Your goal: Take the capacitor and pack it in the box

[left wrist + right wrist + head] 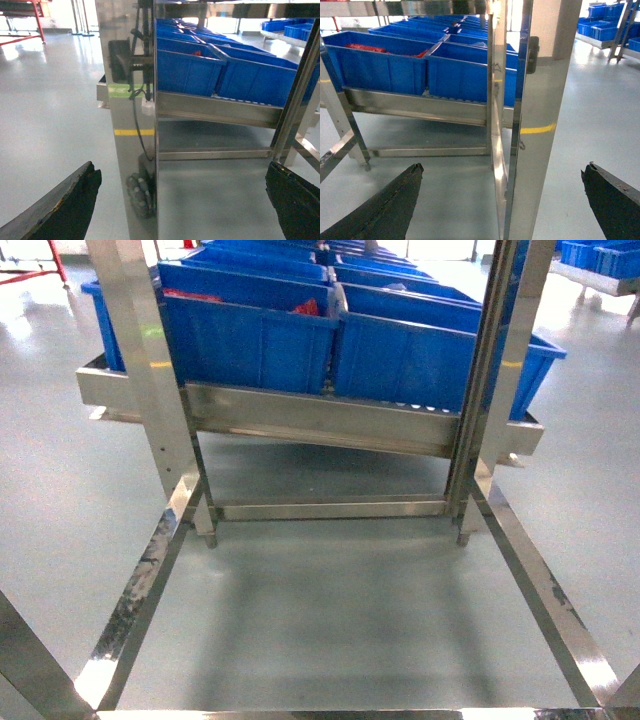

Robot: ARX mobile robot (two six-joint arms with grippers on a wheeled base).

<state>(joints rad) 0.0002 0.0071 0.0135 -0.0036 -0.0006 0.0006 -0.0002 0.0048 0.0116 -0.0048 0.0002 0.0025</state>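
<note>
blue bins are sitting side by side on a steel rack, some holding red items. steel posts are rising in front of them, and low rails are framing the grey floor. more blue bins are standing well apart, far right.

Ahead of both wide-open claws, a polished steel upright stands close before the left gripper and another post before the right gripper, with open floor between them and blue bins on the rack shelf beyond, higher up.
</note>
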